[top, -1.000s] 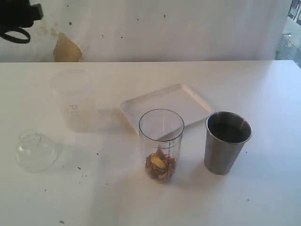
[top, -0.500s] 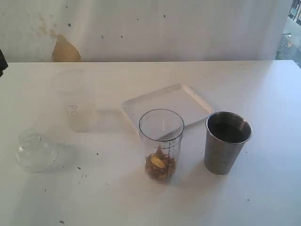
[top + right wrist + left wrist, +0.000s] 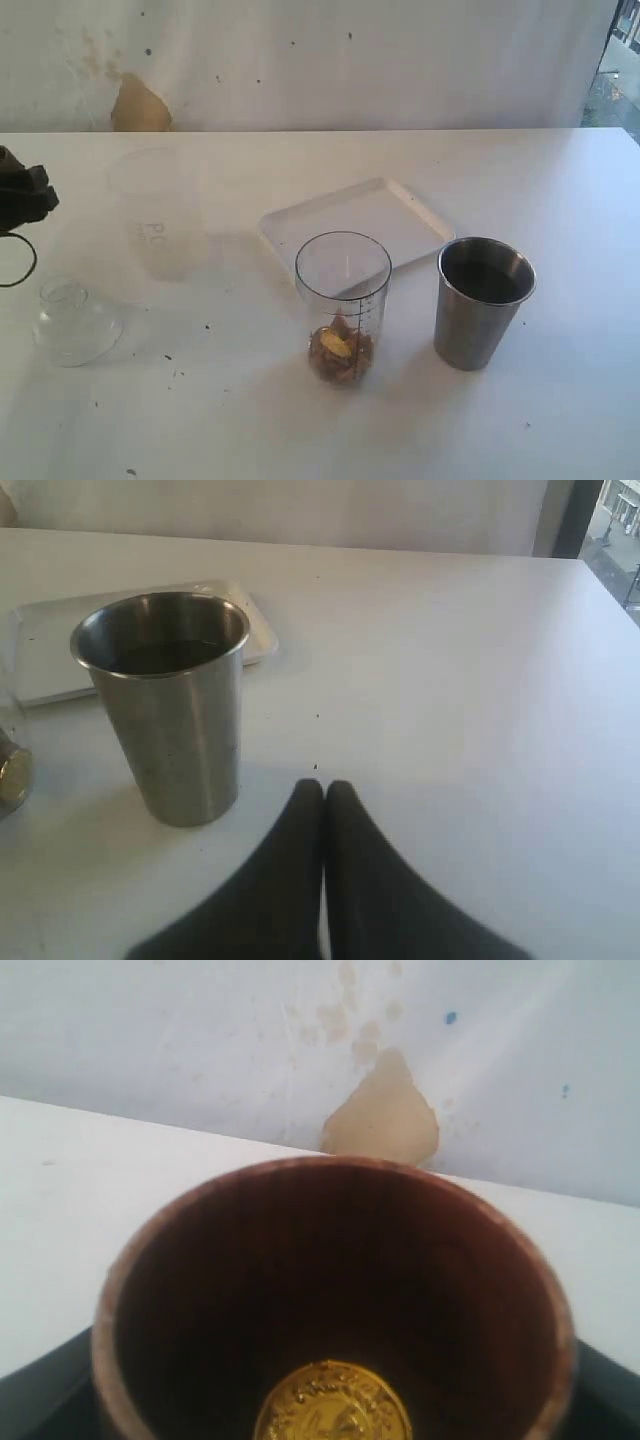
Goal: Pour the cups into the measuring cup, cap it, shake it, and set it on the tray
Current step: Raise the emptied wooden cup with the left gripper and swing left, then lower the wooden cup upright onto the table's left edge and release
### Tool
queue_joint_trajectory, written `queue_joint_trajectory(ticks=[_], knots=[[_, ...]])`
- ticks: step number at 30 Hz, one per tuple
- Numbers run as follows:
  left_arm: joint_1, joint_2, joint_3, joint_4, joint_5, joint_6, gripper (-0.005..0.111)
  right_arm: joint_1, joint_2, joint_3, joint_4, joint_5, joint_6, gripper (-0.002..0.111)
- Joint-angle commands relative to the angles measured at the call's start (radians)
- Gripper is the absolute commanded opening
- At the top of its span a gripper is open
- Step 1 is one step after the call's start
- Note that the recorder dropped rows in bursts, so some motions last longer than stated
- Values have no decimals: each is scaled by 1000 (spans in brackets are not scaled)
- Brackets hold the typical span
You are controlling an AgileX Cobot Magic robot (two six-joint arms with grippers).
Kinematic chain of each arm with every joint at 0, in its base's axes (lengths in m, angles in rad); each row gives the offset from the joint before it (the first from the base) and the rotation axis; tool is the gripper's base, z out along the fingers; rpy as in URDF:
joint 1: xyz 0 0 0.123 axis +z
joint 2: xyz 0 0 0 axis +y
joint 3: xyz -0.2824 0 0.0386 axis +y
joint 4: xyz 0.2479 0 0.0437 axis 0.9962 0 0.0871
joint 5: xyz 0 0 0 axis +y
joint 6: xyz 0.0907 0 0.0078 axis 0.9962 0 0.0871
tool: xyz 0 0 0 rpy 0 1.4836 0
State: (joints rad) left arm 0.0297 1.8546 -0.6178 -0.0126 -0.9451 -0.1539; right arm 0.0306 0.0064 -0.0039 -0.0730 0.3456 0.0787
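The brown wooden cup (image 3: 330, 1290) fills the left wrist view, mouth toward the camera, with a gold coin-like piece (image 3: 332, 1405) at its bottom. My left gripper (image 3: 330, 1415) is shut on it, dark fingers (image 3: 40, 1400) showing at both sides. In the exterior view only a dark part of that arm (image 3: 20, 195) shows at the far left edge. The clear measuring cup (image 3: 343, 305) stands at the middle with brown and gold bits in its bottom. The steel tumbler (image 3: 482, 300) (image 3: 165, 705) stands to its right. My right gripper (image 3: 323, 788) is shut and empty, out of the exterior view.
The white tray (image 3: 355, 225) (image 3: 40, 650) lies behind the measuring cup. A frosted plastic cup (image 3: 158, 210) stands at the back left, and a clear dome lid (image 3: 72, 320) lies in front of it near the left arm.
The left arm has come down along the left edge of the exterior view, from the top corner to beside the frosted cup. Nothing on the table has moved.
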Motion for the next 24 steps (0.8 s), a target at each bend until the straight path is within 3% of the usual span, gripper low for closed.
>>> queue_joint_trajectory(ticks=[1, 11, 14, 17, 24], knots=[[4, 88, -24, 5, -34, 54, 0, 1, -6, 4, -6, -3, 5, 0], [4, 206, -92, 7, -18, 106, 0, 1, -6, 4, -6, -3, 5, 0], [4, 222, -104, 13, -21, 106, 7, 1, -6, 4, -6, -3, 5, 0], [4, 222, -106, 21, -34, 104, 26, 1, -6, 4, -6, -3, 5, 0], [4, 222, -106, 21, -48, 106, 96, 1, -6, 4, -6, -3, 5, 0]])
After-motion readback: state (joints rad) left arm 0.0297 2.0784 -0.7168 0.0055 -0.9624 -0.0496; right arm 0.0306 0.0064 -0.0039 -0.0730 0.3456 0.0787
